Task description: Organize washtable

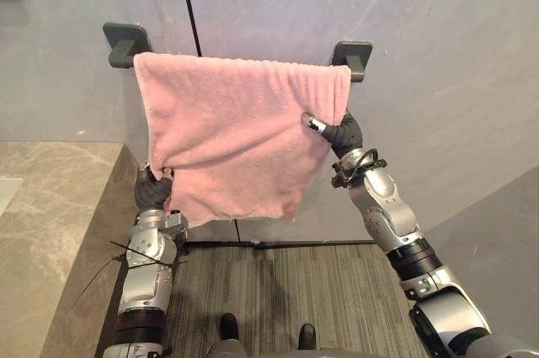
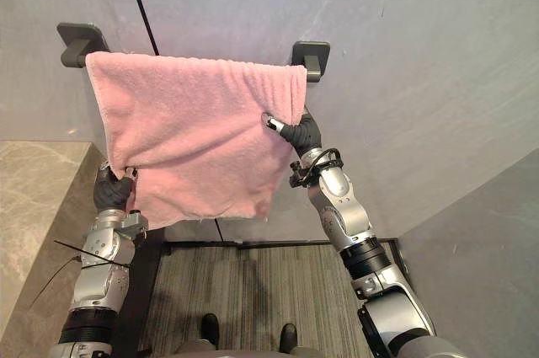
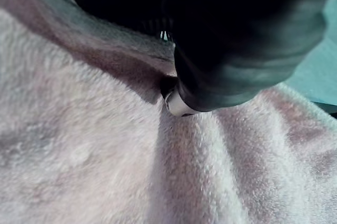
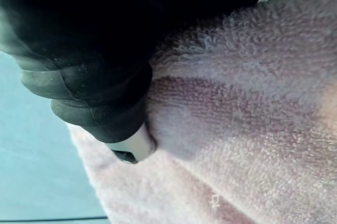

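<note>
Item: pink towel [image 1: 236, 139]. Location: draped over the wall rail, hanging between the two dark brackets [image 1: 354, 56]. The top edge runs level. The bottom hem slants, with the lower corner on my left side bunched up.

Risks, as I judge them:
- Slide-off. A downward or outward tug from either hand could drag the towel off the rail onto the floor, since I see nothing but the drape holding it.
- Uneven hang. If I pull one side harder than the other, the cloth could skew further and the bunched corner would remain crumpled.
- Snag. Terry loops could catch on a fingertip when I let go and pull the towel along.
- Blind work. Both wrist views are close against the cloth, so I would steer by the head views alone.

Right hand [image 1: 337, 132]: at the towel's right edge below the bracket. The thumb [image 1: 312, 123] is curled onto the front face, pinching the edge.

Left hand [image 1: 154, 189]: at the bunched lower corner, touching the cloth. I cannot tell how far open it is or whether it grips.

Stone counter [image 1: 42, 232]: off to the left, apart from the towel.
</note>
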Tool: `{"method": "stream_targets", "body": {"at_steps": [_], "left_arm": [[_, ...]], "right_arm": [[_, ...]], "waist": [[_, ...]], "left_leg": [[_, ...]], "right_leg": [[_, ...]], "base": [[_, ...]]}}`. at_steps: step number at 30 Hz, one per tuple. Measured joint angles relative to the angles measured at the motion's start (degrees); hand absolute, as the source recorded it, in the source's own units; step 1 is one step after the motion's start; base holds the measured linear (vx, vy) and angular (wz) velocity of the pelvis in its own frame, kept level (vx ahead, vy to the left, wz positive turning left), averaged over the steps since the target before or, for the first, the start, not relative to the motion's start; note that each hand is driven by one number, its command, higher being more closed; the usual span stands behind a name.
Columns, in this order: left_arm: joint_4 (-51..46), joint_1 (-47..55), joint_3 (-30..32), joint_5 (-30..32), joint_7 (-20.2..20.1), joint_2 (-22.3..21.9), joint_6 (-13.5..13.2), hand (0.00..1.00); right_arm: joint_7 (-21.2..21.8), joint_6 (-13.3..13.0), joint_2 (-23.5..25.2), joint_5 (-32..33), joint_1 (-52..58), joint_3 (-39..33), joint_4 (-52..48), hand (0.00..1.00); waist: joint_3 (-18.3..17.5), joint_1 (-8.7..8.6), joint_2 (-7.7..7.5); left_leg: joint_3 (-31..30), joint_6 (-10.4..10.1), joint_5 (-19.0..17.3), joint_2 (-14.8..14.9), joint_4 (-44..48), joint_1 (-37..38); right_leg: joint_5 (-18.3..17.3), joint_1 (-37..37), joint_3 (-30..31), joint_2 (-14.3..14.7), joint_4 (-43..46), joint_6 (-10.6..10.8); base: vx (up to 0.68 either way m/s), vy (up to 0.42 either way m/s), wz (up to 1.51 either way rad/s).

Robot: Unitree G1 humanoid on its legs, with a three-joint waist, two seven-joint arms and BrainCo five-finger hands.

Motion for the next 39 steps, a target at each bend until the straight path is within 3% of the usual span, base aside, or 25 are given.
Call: {"method": "stream_targets", "body": {"at_steps": [10,13,17,22,25,28,32,36,39], "left_arm": [[-1.9,1.4,3.5,-0.4,0.0,0.2,0.0,0.0],[-3.9,2.6,6.6,-0.4,0.1,0.1,0.0,0.0],[-15.0,4.5,11.3,3.1,3.9,-2.1,-0.1,0.0],[-28.2,6.7,17.2,9.5,11.9,-6.7,-2.1,0.0],[-34.5,6.9,17.3,17.0,15.2,-7.1,-2.6,0.0],[-39.0,6.9,16.3,22.4,16.1,-7.1,-3.5,0.0],[-41.1,6.9,12.2,19.8,11.2,-6.6,-5.8,0.0],[-41.0,6.8,4.8,12.9,3.0,-5.0,-6.7,0.0],[-38.6,5.7,0.8,10.8,-0.7,-4.9,-6.9,0.0]], "right_arm": [[1.3,2.6,-2.6,0.0,6.1,-0.5,0.0,0.0],[2.0,2.7,-3.7,0.0,7.2,-3.4,-0.1,0.0],[1.4,2.6,-4.7,-2.7,11.5,-14.1,-3.5,0.0],[-6.5,1.4,-5.1,-7.9,14.8,-27.3,-8.6,0.0],[-8.6,-0.9,-5.0,-8.7,15.7,-27.9,-13.5,0.0],[-8.5,-4.4,-3.7,-6.9,15.8,-28.0,-18.6,0.0],[-3.0,-6.4,-2.0,-1.0,15.7,-23.0,-21.9,0.0],[2.9,-5.4,-1.6,1.1,13.8,-14.3,-20.8,0.0],[5.3,-4.1,-1.1,2.1,10.3,-9.0,-17.8,0.0]], "waist": [[-0.6,-0.08,0.3],[-1.0,-0.39,0.94],[-1.3,-0.19,1.4],[-3.5,-1.09,3.69],[-4.2,-1.71,4.44],[-4.4,-1.63,4.49],[-5.2,-1.47,4.5],[-5.4,-1.48,4.46],[-5.4,-1.41,4.46]], "left_leg": [[1.5,0.0,-0.1,0.1,0.0,0.4],[2.0,-0.1,-0.1,0.0,0.0,0.6],[2.0,-0.1,-0.1,-0.1,0.0,0.6],[1.8,0.0,-0.3,-0.3,0.0,1.1],[1.8,-0.3,-0.5,-0.2,0.0,1.8],[1.6,-0.5,-0.6,0.0,0.0,2.1],[1.3,-0.5,-0.6,-0.2,0.0,2.1],[1.0,-0.5,-0.6,-0.5,0.0,2.1],[0.8,-0.2,-0.4,-0.6,0.0,2.0]], "right_leg": [[0.4,-0.3,1.5,0.1,-0.2,0.1],[0.7,-0.2,1.8,0.2,-0.7,0.1],[0.6,-0.1,1.6,0.3,-0.8,0.3],[0.3,0.3,1.1,0.1,-1.1,0.8],[0.3,1.2,0.8,0.1,-1.9,0.8],[0.2,1.8,0.6,0.0,-2.1,0.7],[0.1,1.9,0.3,-0.2,-2.3,0.6],[0.2,2.0,0.0,-0.5,-1.9,0.9],[0.2,2.0,-0.2,-0.6,-1.8,1.0]], "base": [[0.0,0.0,-0.07],[-0.02,-0.001,-0.1],[0.0,0.0,0.0],[0.0,0.0,0.01],[0.0,-0.003,0.02],[0.0,-0.001,0.01],[0.0,-0.002,0.03],[0.01,0.003,0.04],[0.0,0.001,0.01]]}}
